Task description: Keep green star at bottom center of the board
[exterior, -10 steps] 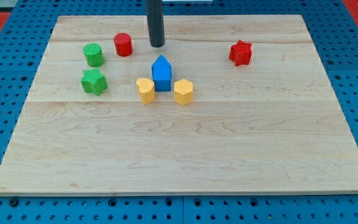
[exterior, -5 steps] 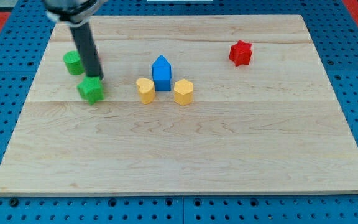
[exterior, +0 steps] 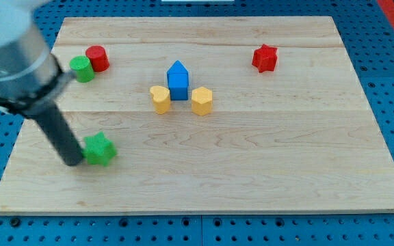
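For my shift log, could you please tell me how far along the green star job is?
Done: the green star is low on the board. In hand: my tip touches the star's left side. Left: sliding it rightward to bottom center.

One camera looks down at an angle across the whole board [exterior: 252, 178] (fairly near).

Landmark: green star [exterior: 100, 148], lower left of the table [exterior: 265, 178].
Blocked side: my tip [exterior: 72, 162] touches its left.
Open side: bare wood to its right and below.
Obstacles above-right: yellow blocks [exterior: 160, 99] [exterior: 202, 100] flanking blue block [exterior: 178, 80].
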Controlling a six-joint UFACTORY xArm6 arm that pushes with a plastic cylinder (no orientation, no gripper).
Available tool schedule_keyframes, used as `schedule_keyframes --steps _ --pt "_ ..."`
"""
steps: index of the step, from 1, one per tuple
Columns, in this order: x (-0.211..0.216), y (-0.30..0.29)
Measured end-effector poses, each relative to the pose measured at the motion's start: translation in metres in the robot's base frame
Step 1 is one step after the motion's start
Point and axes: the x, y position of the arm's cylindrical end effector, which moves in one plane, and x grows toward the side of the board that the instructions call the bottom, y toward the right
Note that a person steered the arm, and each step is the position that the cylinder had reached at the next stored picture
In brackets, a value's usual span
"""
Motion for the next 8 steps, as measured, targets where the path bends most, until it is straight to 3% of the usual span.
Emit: schedule_keyframes --steps 1,2,3,5,6,7,8 --pt "0.006 0.068" --pt "-0.007 0.007" --pt "-0.02 -0.009" --pt "-0.036 0.095" --pt "-0.032 0.105" --pt "-0.069 0.12" --pt "-0.063 0.157"
